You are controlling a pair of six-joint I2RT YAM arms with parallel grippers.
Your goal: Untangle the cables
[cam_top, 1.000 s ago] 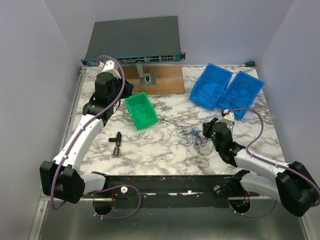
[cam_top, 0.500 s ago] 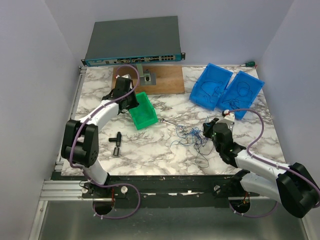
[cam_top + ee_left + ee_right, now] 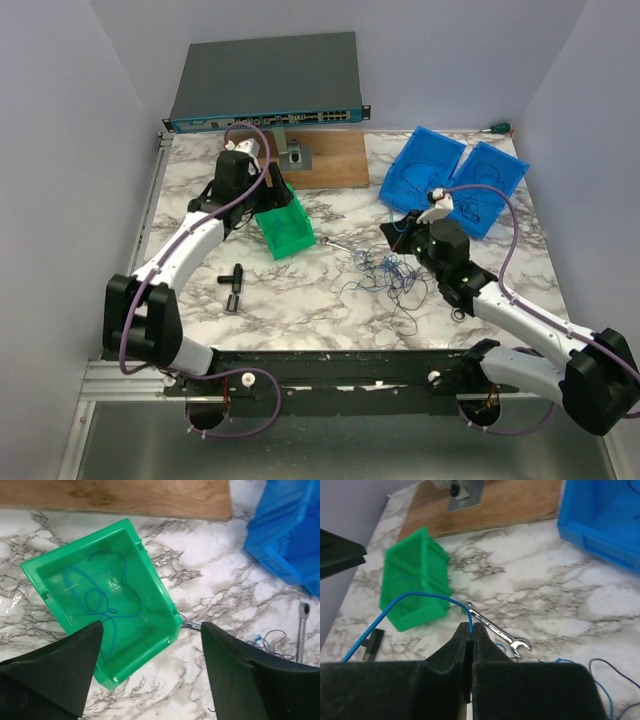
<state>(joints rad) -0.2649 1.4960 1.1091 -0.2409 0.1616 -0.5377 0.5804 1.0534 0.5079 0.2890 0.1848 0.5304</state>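
Observation:
The cables (image 3: 385, 275) lie as a loose tangle of thin blue and dark wires on the marble table, right of centre; their edge shows in the left wrist view (image 3: 270, 640). My right gripper (image 3: 471, 626) is shut on one blue cable (image 3: 415, 596) that arcs away to the left. It hovers just behind the tangle (image 3: 397, 235). My left gripper (image 3: 151, 627) is open above the green bin (image 3: 150, 580), where another blue cable (image 3: 95, 600) lies curled. Seen from above, that gripper (image 3: 272, 195) hangs over the bin's back edge.
Two blue bins (image 3: 422, 170) (image 3: 487, 185) holding wires sit at the back right. A silver wrench (image 3: 495, 629) lies between the green bin (image 3: 283, 225) and the tangle. A black T-shaped part (image 3: 233, 280), a wooden board (image 3: 320, 160) and a network switch (image 3: 265, 85) are also present.
My left gripper came down towards the green bin and opened, and a blue cable now lies inside. My right gripper, still shut, rose back from the tangle with a blue cable.

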